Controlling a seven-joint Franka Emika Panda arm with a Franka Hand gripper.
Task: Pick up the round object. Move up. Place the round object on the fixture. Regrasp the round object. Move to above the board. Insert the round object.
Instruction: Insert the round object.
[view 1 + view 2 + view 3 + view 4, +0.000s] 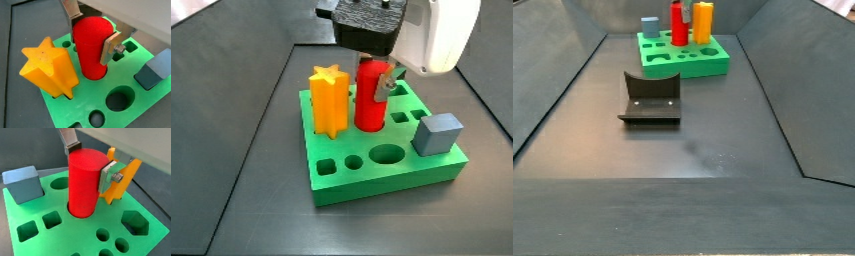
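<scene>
The round object [90, 52] is a smooth red cylinder standing upright with its lower end in a hole of the green board [70, 112]. My gripper [90, 40] straddles its upper part, shut on it. One silver finger [111, 48] lies flat against its side, while the cylinder partly hides the far finger. Both wrist views show this; the peg [85, 185] rises from the board [73, 235]. In a side view the gripper [374, 75] hangs over the peg [369, 100]. The dark fixture [651, 98] stands apart, in front of the board [687, 62].
An orange-yellow star peg [330, 100] stands upright in the board right beside the red peg. A grey-blue cube [438, 133] sits on the board's corner. Several open holes [385, 154] lie along the board's front. Dark sloped walls [567, 90] enclose the floor.
</scene>
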